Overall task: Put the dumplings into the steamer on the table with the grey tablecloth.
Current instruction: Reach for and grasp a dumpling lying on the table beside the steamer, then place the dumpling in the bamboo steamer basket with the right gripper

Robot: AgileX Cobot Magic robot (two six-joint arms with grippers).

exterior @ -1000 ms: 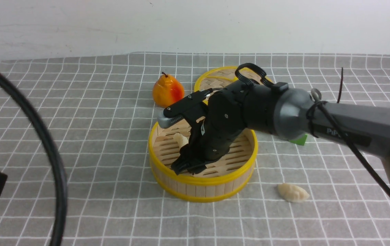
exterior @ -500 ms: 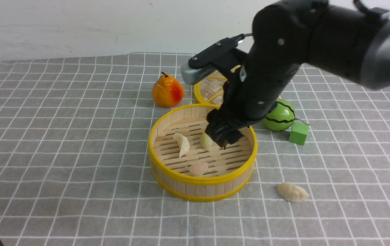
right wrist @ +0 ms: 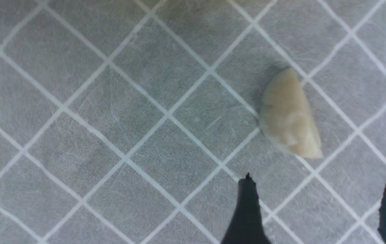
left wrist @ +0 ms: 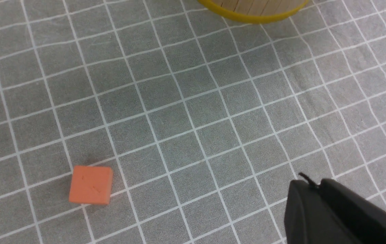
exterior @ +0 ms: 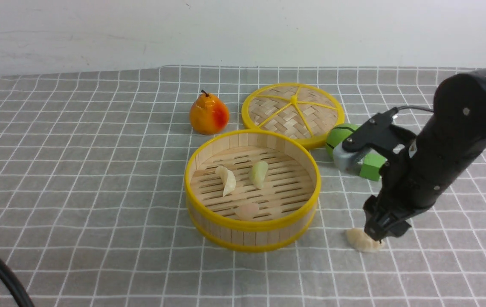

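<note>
"Dumplings: where do they lie?"

"Three rest inside my steamer (exterior: 253, 238), one of them the greenish dumpling (exterior: 258, 174); the loose pale dumpling (right wrist: 289, 117) is on the grey tablecloth (exterior: 119, 192), to the steamer's right."

"Gripper status?"

"My right gripper (right wrist: 318, 196) is open, fingers apart, empty, near the loose dumpling. My left gripper (left wrist: 309, 181) holds nothing that I can see; it is shut."

"Differences between views?"

"Only my left wrist view shows the flat orange block (left wrist: 91, 185)."

"Clearance?"

"Bare cloth separates loose dumpling and steamer rim."

"Materials?"

"Slatted floor, wood-strip wall; the lid (exterior: 294, 111) is woven, yellow-rimmed."
</note>
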